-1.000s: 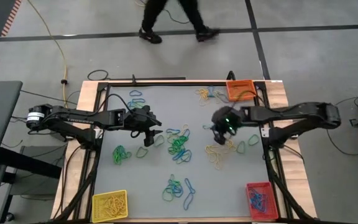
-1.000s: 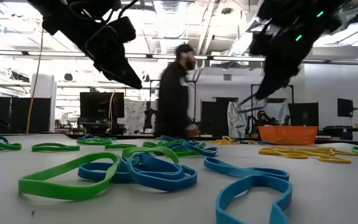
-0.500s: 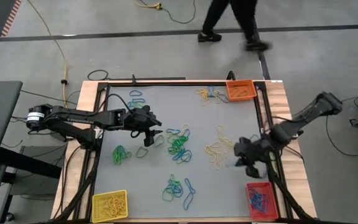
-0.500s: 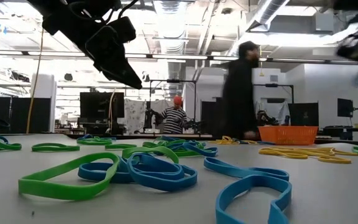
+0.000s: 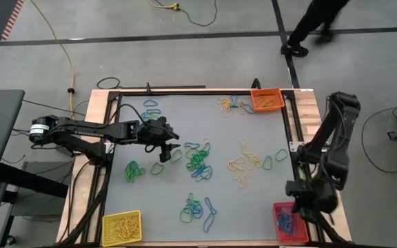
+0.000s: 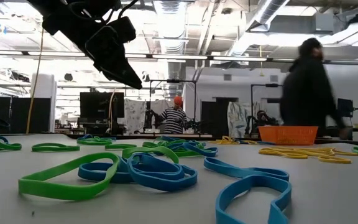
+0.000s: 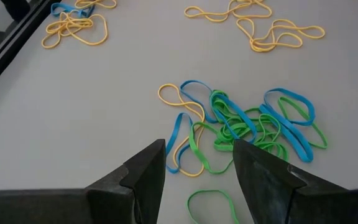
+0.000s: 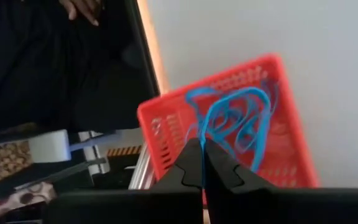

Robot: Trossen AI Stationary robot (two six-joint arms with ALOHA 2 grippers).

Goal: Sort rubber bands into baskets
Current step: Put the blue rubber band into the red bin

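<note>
Rubber bands (image 5: 197,160) heaped mid-surface; red basket (image 5: 286,222) in the near right corner already holds blue ones.
Bands look light, limp and tangle-prone, so I'd pinch one free strand at the heap's edge. Left end effector (image 5: 164,153) hovers released just left of that heap; right end effector (image 5: 302,205) sits clenched over the red basket, holding a blue band.

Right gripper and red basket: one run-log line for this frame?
right gripper: shut, over red basket | blue rubber bands: in basket | left gripper: open, above table
</note>
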